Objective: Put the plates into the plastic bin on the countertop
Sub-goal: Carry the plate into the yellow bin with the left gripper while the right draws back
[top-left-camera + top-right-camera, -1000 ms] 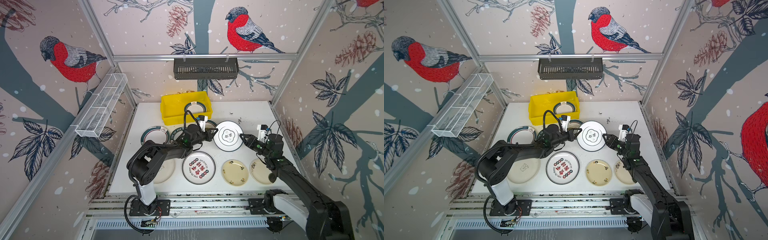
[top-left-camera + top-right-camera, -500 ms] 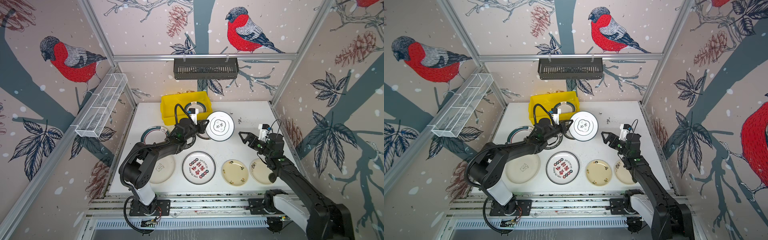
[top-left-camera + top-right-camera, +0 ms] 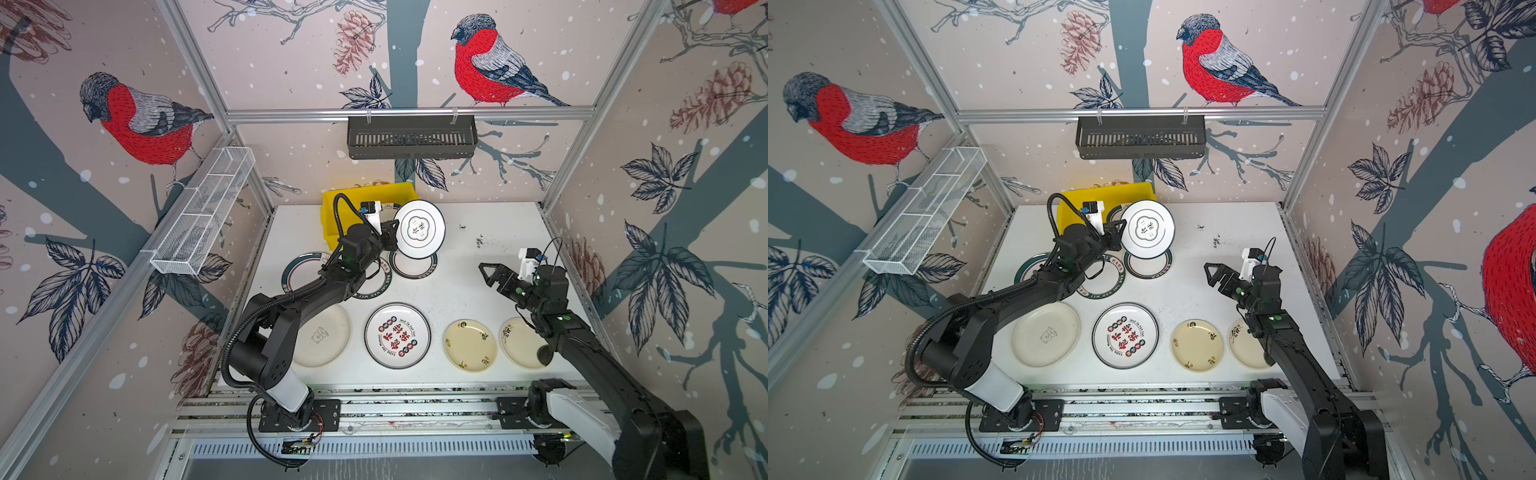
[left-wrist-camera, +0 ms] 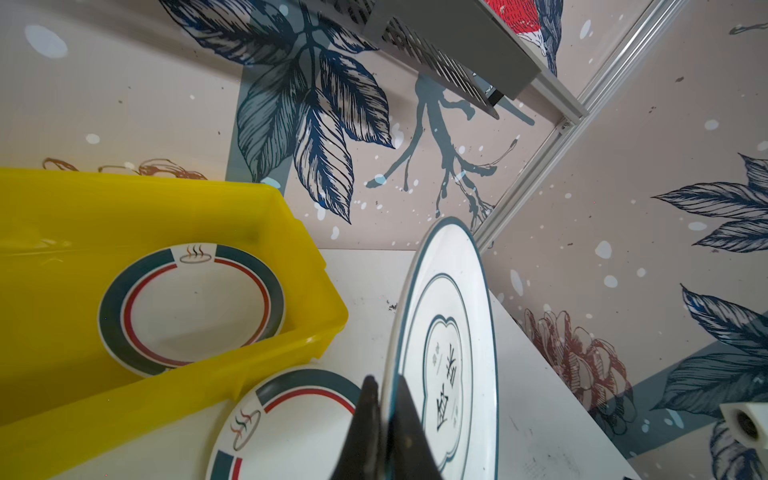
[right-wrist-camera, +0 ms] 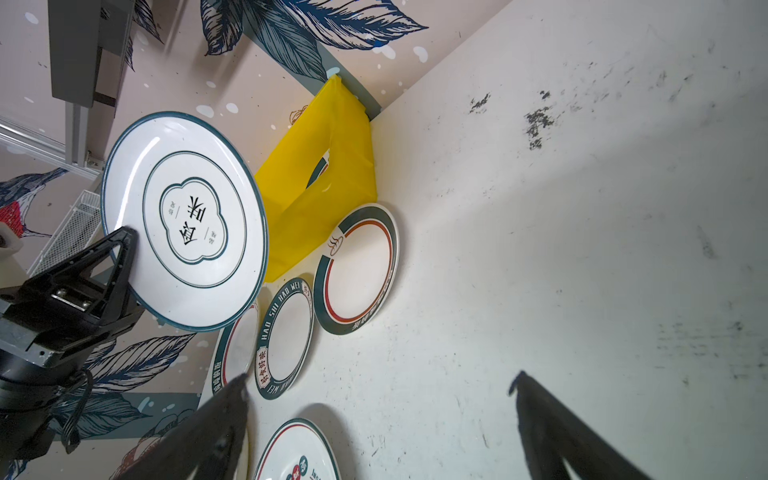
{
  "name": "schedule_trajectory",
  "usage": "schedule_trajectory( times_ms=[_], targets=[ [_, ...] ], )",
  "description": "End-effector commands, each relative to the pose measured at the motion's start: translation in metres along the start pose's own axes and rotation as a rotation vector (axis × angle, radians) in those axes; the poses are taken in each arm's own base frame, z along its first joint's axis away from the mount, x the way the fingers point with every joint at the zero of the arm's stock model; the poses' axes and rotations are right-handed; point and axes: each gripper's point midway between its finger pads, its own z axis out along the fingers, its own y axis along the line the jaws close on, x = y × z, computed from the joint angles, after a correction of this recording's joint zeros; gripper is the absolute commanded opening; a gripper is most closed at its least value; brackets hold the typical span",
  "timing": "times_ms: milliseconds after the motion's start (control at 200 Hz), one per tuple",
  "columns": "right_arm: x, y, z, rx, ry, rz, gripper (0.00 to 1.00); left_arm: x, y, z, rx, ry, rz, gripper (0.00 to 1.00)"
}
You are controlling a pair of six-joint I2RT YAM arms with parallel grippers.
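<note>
Left gripper [image 3: 393,235] clamped on rim of plate [image 3: 419,230]. Plate is tilted in air, just beside corner of bin [image 3: 329,216], not yet over it. Right gripper [image 3: 485,276] apart, empty, above countertop [image 3: 478,232].

Risk, I judge: my grip takes only thin edge (small bite), so plate can pivot or slip when I swing. Its low edge can also knock bin rim, or striped plate [image 4: 191,307] already inside.

Against one second ago: plate is nearer bin. Right gripper, then at plate's other edge, has let go and backed off.

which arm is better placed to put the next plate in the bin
Left: its jaws are shut on the white plate beside the yellow bin; the right jaws are open, empty, farther off.
</note>
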Motion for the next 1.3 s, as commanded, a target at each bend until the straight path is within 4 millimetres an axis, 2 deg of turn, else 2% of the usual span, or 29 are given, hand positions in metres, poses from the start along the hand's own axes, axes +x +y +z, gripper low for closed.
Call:
schedule_trajectory(
  times_ms=[0,195,365,745,811,946,1156,1296],
  targets=[
    [-0.009,0.003,0.000,0.000,-0.028,-0.026,0.99,-0.037,0.016,-0.003,-0.095,-0.120,0.066,0.00],
    [-0.014,0.004,-0.001,0.006,-0.031,-0.036,0.99,-0.056,0.052,0.000,-0.163,-0.158,0.022,0.00],
    [-0.014,0.001,-0.002,0.015,-0.030,-0.036,0.99,-0.059,0.074,0.013,-0.207,-0.136,0.017,0.00],
    [-0.017,-0.004,-0.010,0.036,-0.045,-0.049,0.99,-0.048,0.130,0.048,-0.252,-0.095,-0.037,0.00],
    [-0.016,-0.007,-0.011,0.045,-0.048,-0.047,0.99,-0.043,0.136,0.056,-0.245,-0.086,0.003,0.00],
    [-0.015,-0.012,-0.012,0.058,-0.046,-0.039,0.99,-0.033,0.162,0.071,-0.275,-0.047,-0.014,0.00],
    [-0.013,-0.020,-0.014,0.086,-0.060,-0.033,0.99,-0.019,0.186,0.096,-0.283,0.007,-0.036,0.00],
    [-0.012,-0.022,-0.017,0.088,-0.068,-0.034,0.99,-0.012,0.193,0.110,-0.275,0.034,-0.042,0.00]
  ],
)
